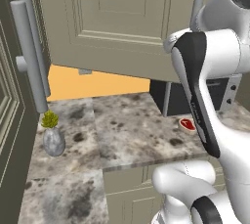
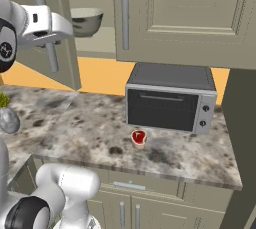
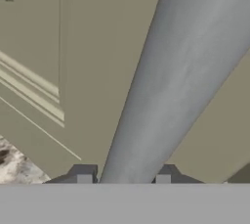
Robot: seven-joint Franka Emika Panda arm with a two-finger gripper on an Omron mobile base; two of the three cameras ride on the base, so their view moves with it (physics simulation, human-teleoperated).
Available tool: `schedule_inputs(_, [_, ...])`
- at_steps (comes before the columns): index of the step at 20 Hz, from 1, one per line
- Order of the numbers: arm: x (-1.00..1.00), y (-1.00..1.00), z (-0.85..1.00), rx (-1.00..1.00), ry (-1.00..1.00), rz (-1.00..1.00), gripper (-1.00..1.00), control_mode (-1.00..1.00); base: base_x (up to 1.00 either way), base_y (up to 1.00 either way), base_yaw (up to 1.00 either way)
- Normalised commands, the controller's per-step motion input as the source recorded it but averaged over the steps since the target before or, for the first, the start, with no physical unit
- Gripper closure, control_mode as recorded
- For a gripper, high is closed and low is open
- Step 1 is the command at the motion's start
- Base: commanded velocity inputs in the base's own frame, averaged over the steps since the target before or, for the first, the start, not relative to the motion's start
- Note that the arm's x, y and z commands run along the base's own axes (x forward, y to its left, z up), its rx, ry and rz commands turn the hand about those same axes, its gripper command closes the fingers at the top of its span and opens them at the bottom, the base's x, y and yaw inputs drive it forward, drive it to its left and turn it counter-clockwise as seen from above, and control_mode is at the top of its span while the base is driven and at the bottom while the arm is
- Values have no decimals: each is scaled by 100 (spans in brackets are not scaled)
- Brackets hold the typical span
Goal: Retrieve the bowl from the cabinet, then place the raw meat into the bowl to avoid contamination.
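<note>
Status: we're on step one, cabinet (image 2: 200,18) access. The door at upper left of the right base view stands swung out, and the bowl (image 2: 86,21) is exposed on the pale shelf (image 2: 97,48) inside, near the top left of that frame. It looks untouched, sitting upright.

The tool (image 3: 123,179) is at the door's bar handle (image 3: 166,96): in the hand view the two dark fingertips (image 3: 84,175) straddle the grey bar at bottom centre, one on each side. We can't tell whether they're pinching it or just clear of it; the contact line is hidden at the frame's lower edge.

Raw meat (image 2: 138,136) lies flat on the marble table (image 2: 75,118), centre of the right base view, just in front of the toaster oven (image 2: 170,100) and apart from it. In the left base view it shows at right centre (image 1: 187,123), next to the arm. The small vase with a plant (image 1: 52,137) sits at lower left, well apart from the meat.

Our read: door open counts as done. Left to do: let go of the handle, reach in, bring the bowl down to the table, then put the meat in it. Most of the task is ahead.
</note>
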Motion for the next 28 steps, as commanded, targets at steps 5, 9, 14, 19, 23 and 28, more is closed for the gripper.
schedule_inputs(5, [-2,3,-1,0,0,0,-100,-100,0,0,0])
schedule_inputs(9, [-22,-3,0,0,-1,0,-100,-100,0,0,0])
schedule_inputs(14, [-43,-22,5,1,-5,0,-100,-100,0,0,0])
schedule_inputs(19, [-49,-41,12,1,-7,0,-100,-100,0,0,0])
schedule_inputs(23, [-39,-50,9,1,-5,0,-100,-100,0,0,0])
schedule_inputs(28, [-24,-53,3,1,0,2,-100,-100,0,0,0])
